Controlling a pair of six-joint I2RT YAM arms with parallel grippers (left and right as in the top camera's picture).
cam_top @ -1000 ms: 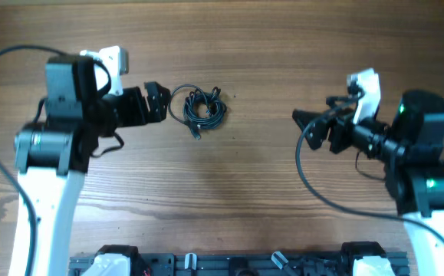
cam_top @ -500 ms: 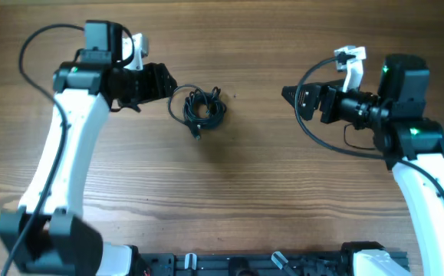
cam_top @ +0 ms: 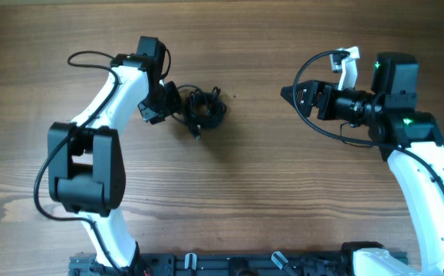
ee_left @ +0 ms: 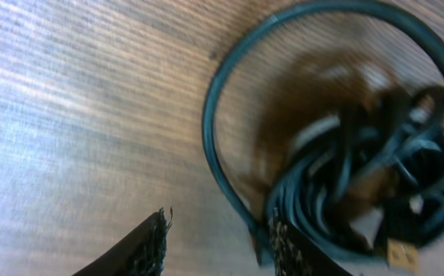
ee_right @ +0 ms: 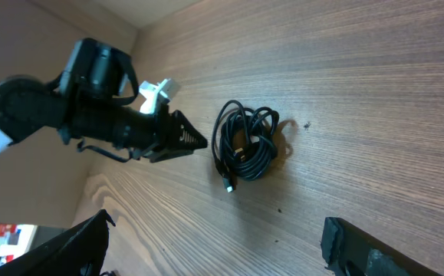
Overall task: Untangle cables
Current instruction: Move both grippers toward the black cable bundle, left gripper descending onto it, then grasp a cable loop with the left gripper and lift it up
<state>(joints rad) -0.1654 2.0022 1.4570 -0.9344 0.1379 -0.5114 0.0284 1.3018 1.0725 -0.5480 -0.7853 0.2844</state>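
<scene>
So the cables [cam_top: 201, 108] are thin, glossy black round cord wound into a loose, roughly circular coil with a messier tangle in the middle. It's lying flat on the brown wood-grain surface [cam_top: 252, 176], left of centre and toward the far edge in the overhead view. The bundle is a bit wider side to side than front to back, and one short tail with a small plug [cam_top: 197, 135] sticks out of it toward the robot's side. The left end effector [cam_top: 177, 105] is right at the coil's left edge. From the left wrist view its dark, rough-textured fingertips [ee_left: 154, 239] sit partly apart, with the outer loop [ee_left: 220, 165] running down between them, close to one fingertip, and it isn't pinched that I can see. The right end effector [cam_top: 286, 93] is well apart from the coil, jaws spread wide, holding nothing and pointing toward the cables.
</scene>
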